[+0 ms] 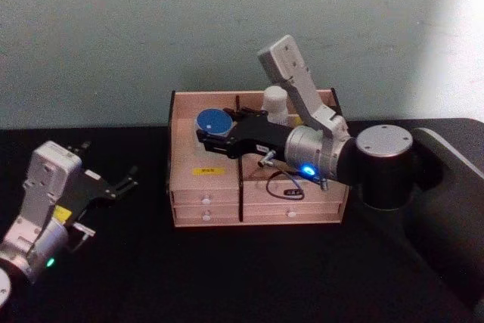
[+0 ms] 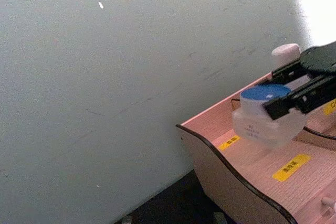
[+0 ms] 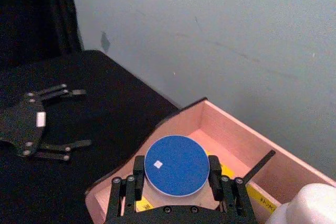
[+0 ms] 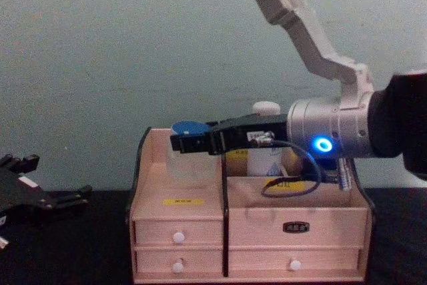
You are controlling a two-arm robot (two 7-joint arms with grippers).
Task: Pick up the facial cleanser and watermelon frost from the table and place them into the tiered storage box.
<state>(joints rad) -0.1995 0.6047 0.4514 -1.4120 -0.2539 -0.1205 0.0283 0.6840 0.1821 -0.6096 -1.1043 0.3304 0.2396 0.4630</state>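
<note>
My right gripper (image 1: 214,135) is shut on the watermelon frost (image 1: 215,121), a clear squat jar with a blue lid (image 3: 176,163). It holds the jar over the back left compartment of the tiered storage box (image 1: 185,149). In the chest view the jar's body (image 4: 190,165) hangs down between the compartment walls. I cannot tell whether it touches the floor. The facial cleanser (image 1: 274,104) stands upright in the back right compartment, its white cap (image 4: 265,108) above the rim. My left gripper (image 1: 125,183) hovers open and empty over the table, left of the box.
The box (image 4: 293,221) stands mid-table against a pale wall, with white-knobbed drawers (image 4: 178,237) at its front. Black tabletop (image 1: 249,277) spreads in front of it and to both sides. A cable loop (image 4: 290,188) hangs from my right wrist over the front right tier.
</note>
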